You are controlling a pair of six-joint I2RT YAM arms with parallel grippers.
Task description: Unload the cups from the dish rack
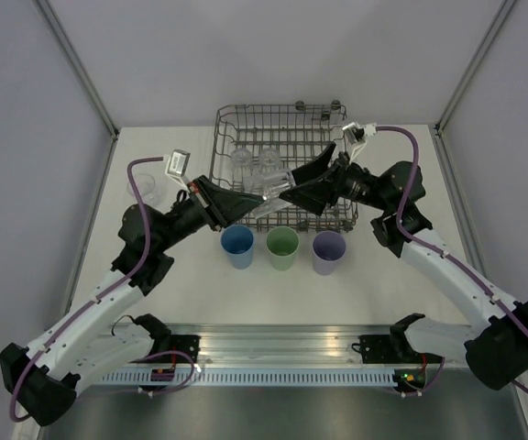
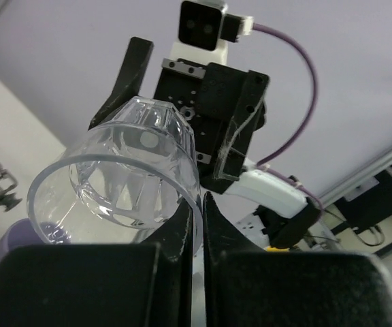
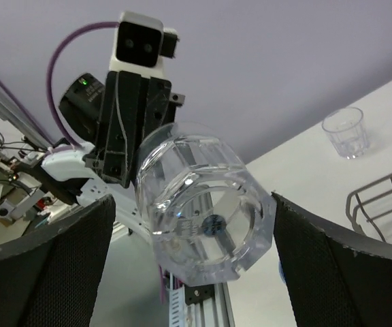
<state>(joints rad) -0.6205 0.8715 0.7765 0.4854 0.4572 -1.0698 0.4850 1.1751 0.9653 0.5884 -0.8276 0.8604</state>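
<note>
Small clear faceted glass [image 2: 124, 163] held mid-frame between two grippers.
The left gripper [image 2: 197, 204] pinches its rim; the right gripper [image 3: 196, 228] gapes wide either side of its base.

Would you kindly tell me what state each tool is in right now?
Left tool: closed, pinching the rim of a small clear transparent glass.
Right tool: open, straddling that glass.

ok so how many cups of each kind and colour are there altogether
clear glasses: 4 (two in the dish rack, one standing outside to its left, one in the left gripper)
blue tumbler: 1
green tumbler: 1
lilac tumbler: 1
total: 7
</note>
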